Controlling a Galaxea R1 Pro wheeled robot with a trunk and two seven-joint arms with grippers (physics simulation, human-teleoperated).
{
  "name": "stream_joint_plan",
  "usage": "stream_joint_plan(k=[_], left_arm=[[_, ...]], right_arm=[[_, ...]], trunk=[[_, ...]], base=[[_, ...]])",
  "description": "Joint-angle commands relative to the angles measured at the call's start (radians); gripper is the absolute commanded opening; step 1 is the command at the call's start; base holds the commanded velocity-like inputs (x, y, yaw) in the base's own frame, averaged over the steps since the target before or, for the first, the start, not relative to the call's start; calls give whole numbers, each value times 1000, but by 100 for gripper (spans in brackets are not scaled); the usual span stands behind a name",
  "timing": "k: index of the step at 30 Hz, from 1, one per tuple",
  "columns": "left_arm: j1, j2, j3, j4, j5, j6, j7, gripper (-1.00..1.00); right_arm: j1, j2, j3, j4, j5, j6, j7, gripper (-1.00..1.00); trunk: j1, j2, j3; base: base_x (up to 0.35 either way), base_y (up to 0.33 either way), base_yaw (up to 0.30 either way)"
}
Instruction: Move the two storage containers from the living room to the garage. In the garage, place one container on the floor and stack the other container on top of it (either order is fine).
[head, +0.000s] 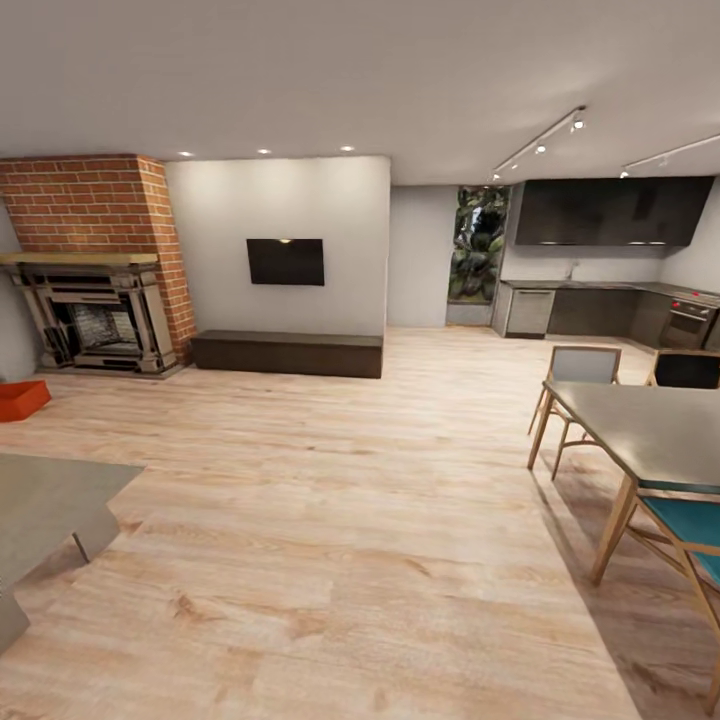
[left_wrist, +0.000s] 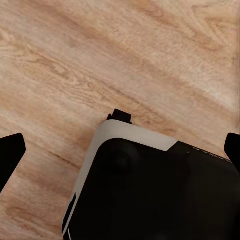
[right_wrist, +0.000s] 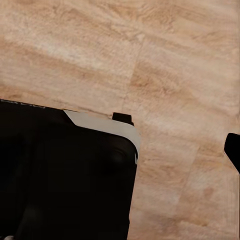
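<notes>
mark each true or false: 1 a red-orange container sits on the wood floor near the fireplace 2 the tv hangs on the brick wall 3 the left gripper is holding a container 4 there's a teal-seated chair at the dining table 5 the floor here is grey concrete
1. True: a red-orange container sits on the wood floor, to the left of the fireplace.
2. False: the TV hangs on the plain white wall, beside the brick.
3. False: the left gripper has its fingertips spread apart over bare floor, holding nothing.
4. True: a teal-seated chair stands at the dining table.
5. False: it is light wood plank.
</notes>
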Motion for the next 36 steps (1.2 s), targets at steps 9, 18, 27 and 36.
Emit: stream_joint_plan(k=[9,18,27,36], left_arm=[[-1,0,-9,1,8,-1,4,100],[-1,0,-9,1,8,-1,3,100],[-1,0,-9,0,8,-3,3,100],[-1,0,-9,1,8,-3,3,100]], right_arm=[[-1,0,8,3,-8,-6,-1,100],[-1,0,8,3,-12,-4,-2,100],[-2,-1,4,3,-14,0,-2,100],[-1,-5,9,3,-10,3,-1,100]], trunk=[[1,-1,0],[1,-1,6],[1,-1,6],[1,-1,6]], base=[[324,0,247],[324,0,223],[324,0,21],[325,0,0]])
